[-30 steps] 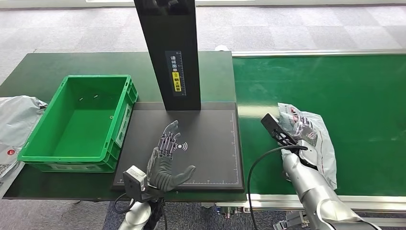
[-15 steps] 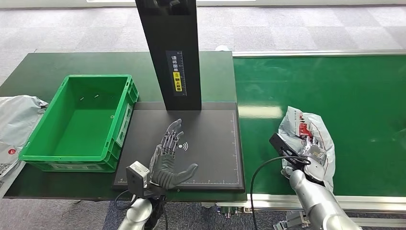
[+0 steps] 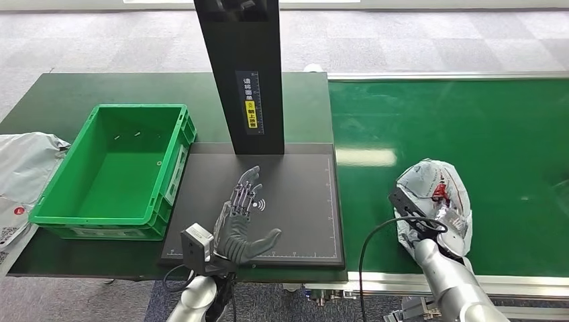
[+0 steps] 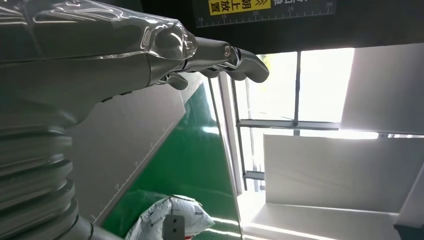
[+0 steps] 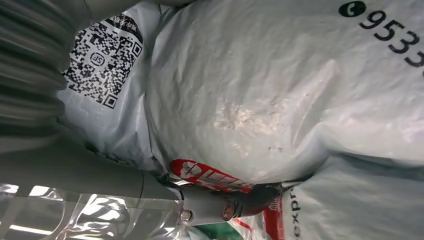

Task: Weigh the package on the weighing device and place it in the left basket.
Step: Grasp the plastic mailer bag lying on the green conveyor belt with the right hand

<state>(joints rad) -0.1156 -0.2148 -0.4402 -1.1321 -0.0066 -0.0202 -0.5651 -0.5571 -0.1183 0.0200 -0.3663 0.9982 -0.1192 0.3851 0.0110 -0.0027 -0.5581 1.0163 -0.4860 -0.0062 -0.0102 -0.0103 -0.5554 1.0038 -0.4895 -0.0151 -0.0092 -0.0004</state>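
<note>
The package (image 3: pixel 433 194), a crumpled grey mailer bag with red print, lies on the green conveyor belt (image 3: pixel 470 127) near its front edge, well to the right of the weighing device (image 3: pixel 295 194); the right hand (image 3: pixel 448 221) sits on the bag's near end, and in the right wrist view the fingers (image 5: pixel 215 207) press into the plastic (image 5: pixel 280 100) beside a red logo, the bag bulging over them; the thumb lies along the side that carries a QR code; the fingers look clamped on the package, though the bag hides most of them.

The left hand (image 3: pixel 240 225) hovers palm sideways over the front half of the black weighing plate, fingers apart and stretched toward the black upright post (image 3: pixel 241 74), thumb out to the side, holding nothing; in the left wrist view the fingers (image 4: pixel 235 55) point past the post's yellow label, with the package (image 4: pixel 170 220) lying beyond the plate's edge on the green belt.

The green basket (image 3: pixel 47 201) stands on the dark green worktop (image 3: pixel 60 94) just beside the plate's left edge; another grey mailer bag (image 3: pixel 20 174) lies left of it, touching its side.
</note>
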